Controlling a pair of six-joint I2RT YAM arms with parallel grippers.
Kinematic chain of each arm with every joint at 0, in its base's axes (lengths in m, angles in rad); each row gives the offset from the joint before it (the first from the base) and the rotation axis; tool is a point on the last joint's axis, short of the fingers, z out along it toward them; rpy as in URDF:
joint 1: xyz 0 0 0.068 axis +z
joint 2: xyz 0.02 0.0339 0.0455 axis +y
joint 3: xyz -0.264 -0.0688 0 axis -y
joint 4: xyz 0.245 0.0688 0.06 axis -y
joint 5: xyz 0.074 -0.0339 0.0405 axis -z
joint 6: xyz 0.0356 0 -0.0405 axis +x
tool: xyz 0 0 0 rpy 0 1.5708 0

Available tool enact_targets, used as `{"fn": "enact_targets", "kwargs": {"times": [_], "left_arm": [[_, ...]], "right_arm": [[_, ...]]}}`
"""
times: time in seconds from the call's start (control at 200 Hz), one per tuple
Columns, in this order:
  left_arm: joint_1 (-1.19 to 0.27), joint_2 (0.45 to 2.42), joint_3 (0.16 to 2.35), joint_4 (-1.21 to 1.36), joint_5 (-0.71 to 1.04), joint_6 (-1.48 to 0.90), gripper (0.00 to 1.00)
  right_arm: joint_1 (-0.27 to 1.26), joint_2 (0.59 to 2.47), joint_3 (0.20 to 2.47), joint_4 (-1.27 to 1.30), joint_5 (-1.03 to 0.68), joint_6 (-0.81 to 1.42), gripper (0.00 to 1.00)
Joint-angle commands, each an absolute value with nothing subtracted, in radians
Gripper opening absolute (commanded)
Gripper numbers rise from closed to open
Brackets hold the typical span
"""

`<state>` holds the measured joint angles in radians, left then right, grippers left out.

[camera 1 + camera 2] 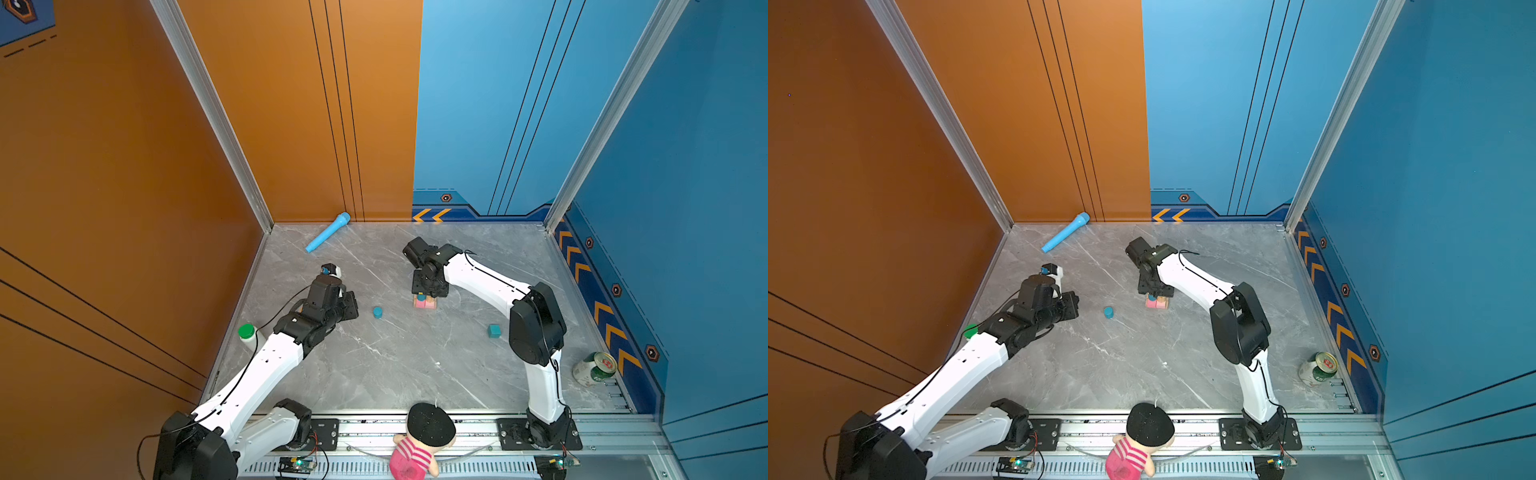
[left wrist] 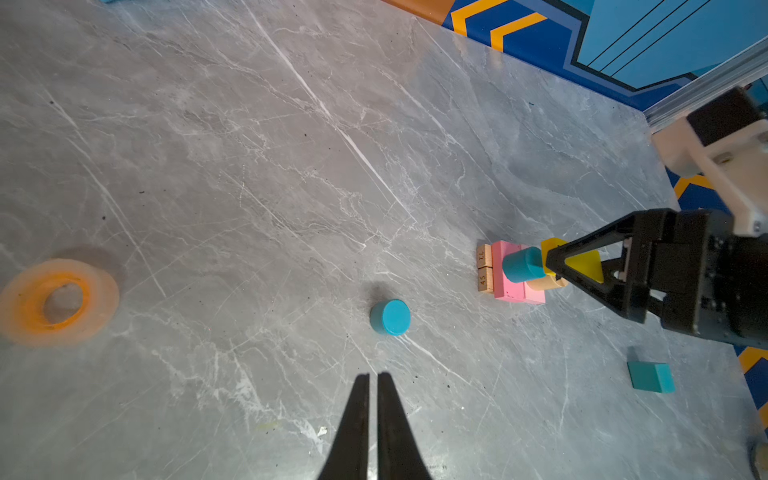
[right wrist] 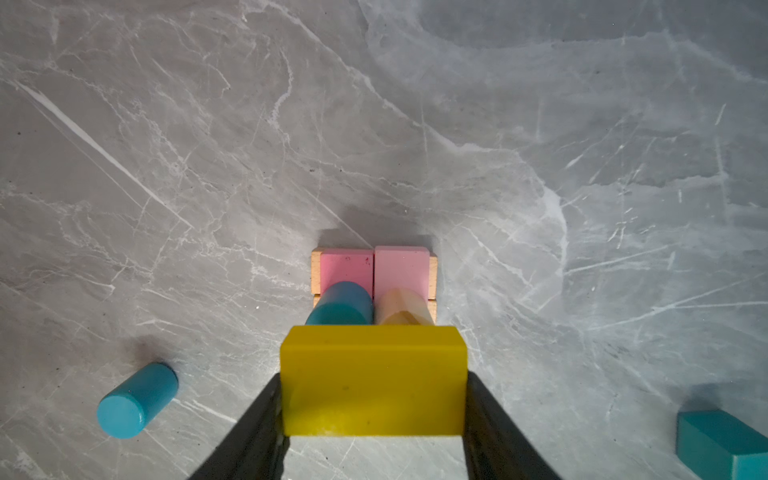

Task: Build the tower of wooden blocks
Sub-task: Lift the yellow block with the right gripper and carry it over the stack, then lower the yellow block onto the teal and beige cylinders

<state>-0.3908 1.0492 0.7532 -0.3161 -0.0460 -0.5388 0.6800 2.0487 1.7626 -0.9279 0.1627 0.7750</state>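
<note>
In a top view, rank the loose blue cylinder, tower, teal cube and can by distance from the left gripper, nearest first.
1. loose blue cylinder, just right of the left gripper
2. tower, centre
3. teal cube, right side
4. can, far right edge

Both top views look steeply down from high above the near rail [image 1: 365,428], taking in the whole table [image 1: 395,374] from afar. The left wrist camera rides behind the left gripper [image 2: 373,376], facing out past its tips at middle range, with the tower [image 2: 515,274] ahead and off to one side. The right wrist camera peers down close over the right gripper [image 3: 374,388] and its yellow bar [image 3: 373,374], tower just beyond the tips. Both wrist views share the tower, the loose cylinder [image 2: 390,317] and the cube [image 2: 650,376].
</note>
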Motion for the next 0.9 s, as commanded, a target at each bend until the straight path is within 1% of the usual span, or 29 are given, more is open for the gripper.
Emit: {"fn": "enact_targets", "kwargs": {"times": [0.0, 0.506, 0.536, 0.896], "left_arm": [[-0.379, 1.029, 0.738, -0.336, -0.025, -0.516, 0.09], [-0.370, 1.026, 0.729, -0.331, -0.016, -0.515, 0.09], [-0.367, 1.026, 0.729, -0.331, -0.017, -0.514, 0.09], [-0.362, 1.022, 0.723, -0.331, -0.015, -0.512, 0.09]], "right_arm": [[0.683, 2.068, 1.789, -0.953, 0.199, 0.794, 0.57], [0.686, 2.067, 1.789, -0.953, 0.222, 0.829, 0.58], [0.686, 2.096, 1.789, -0.954, 0.222, 0.831, 0.58], [0.689, 2.113, 1.790, -0.954, 0.220, 0.836, 0.59]]}}
